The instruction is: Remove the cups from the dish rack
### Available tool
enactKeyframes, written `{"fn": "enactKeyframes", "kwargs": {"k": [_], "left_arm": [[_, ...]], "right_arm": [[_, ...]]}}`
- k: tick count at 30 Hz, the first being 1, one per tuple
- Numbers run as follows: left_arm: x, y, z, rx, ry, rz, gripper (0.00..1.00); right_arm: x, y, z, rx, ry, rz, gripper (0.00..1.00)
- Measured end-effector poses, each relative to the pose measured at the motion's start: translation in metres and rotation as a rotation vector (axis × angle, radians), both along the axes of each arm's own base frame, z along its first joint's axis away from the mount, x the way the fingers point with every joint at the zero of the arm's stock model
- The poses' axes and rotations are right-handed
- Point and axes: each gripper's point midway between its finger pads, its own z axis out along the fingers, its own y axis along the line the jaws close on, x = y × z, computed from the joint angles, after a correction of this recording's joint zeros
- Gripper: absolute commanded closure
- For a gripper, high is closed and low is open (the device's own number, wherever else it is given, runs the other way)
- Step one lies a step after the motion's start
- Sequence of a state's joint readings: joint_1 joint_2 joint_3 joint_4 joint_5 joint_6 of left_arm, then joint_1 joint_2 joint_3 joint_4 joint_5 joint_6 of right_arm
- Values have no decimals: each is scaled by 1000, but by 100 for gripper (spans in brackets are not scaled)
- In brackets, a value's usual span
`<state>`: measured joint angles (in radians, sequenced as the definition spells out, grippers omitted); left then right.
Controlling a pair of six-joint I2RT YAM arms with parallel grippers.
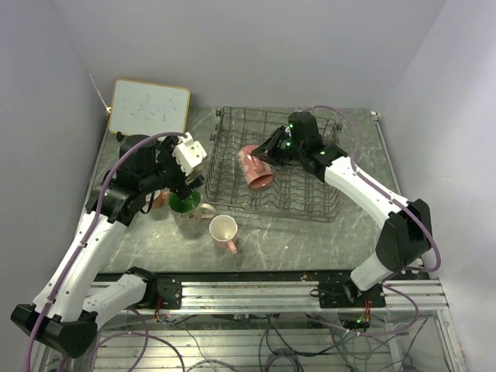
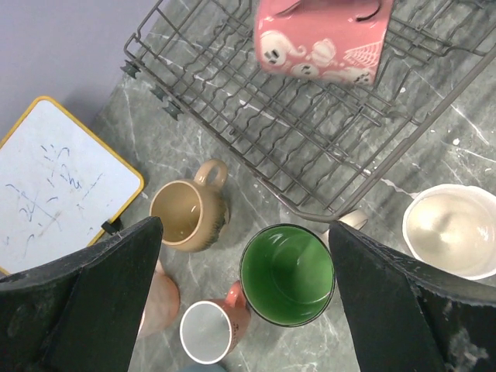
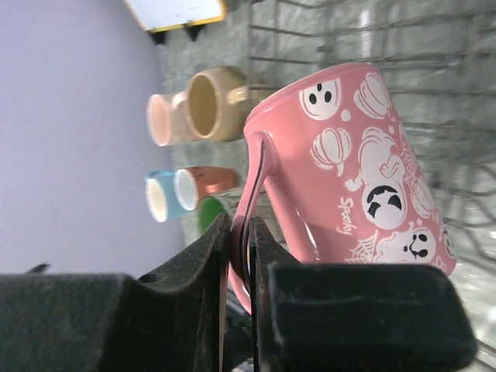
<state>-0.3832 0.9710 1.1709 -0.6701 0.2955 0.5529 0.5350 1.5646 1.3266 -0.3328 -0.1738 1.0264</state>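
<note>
Grey marbled tabletop (image 1: 310, 240) enclosed by pale lilac walls, viewed from above and from both wrists. Against the far-left wall, wood-framed whiteboard (image 1: 149, 106) with faint scribbles.

At far centre, dish rack (image 1: 310, 208): large dark wire basket with rows of upright tines. Over the rack's left part, pink mug (image 3: 356, 163) with white ghost, pumpkin and cobweb print, tilted onto its side, mouth toward the near edge of the table; contact with the tines not determinable. Right gripper (image 3: 239, 240) closed tight on the mug's thin loop handle, one finger on either side of it.

On the tabletop left of the rack, six upright mugs:
- green-lined mug (image 2: 287, 273), just off the rack's near-left corner
- tan mug (image 2: 186, 215) beside it, handle toward the rack
- salmon mug (image 2: 209, 329) with pale interior, close against the green-lined one
- pale pink mug (image 2: 163, 298), partly hidden behind a black finger
- light blue mug (image 3: 159, 196) next to the salmon one, clear only in the right-wrist view
- cream mug (image 1: 223, 231), set apart to the right of the group, near the rack's near edge

Left gripper (image 1: 190, 186) directly above the green-lined mug, jaws spread wide, nothing between them.
</note>
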Motion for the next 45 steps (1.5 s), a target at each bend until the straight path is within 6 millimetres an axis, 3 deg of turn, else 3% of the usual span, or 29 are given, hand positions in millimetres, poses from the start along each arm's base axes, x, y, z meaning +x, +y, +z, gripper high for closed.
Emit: {"fn": "enactKeyframes", "kwargs": {"k": [7,14,18,25,36,45], "left_arm": [[0,-10,-18,-42,-1,-6,1],[7,-19,-33,-81,24,15,1],[7,-24,-23,-122,26,25,1],[3,-23,-12,-135,-14,21,1],[-14,-7,-22,-138,-77,50,1],[-29,4,-4,-280,-234,89,1]], "right_arm": [[1,45,21,185,35,-23,100],[12,72,31,329,65,-90,100],[17,87,34,360,68,-108,100],[10,117,59,429,49,-77,100],[3,160,91,519,36,-49,100],[-4,171,95,538,45,-62,100]]}}
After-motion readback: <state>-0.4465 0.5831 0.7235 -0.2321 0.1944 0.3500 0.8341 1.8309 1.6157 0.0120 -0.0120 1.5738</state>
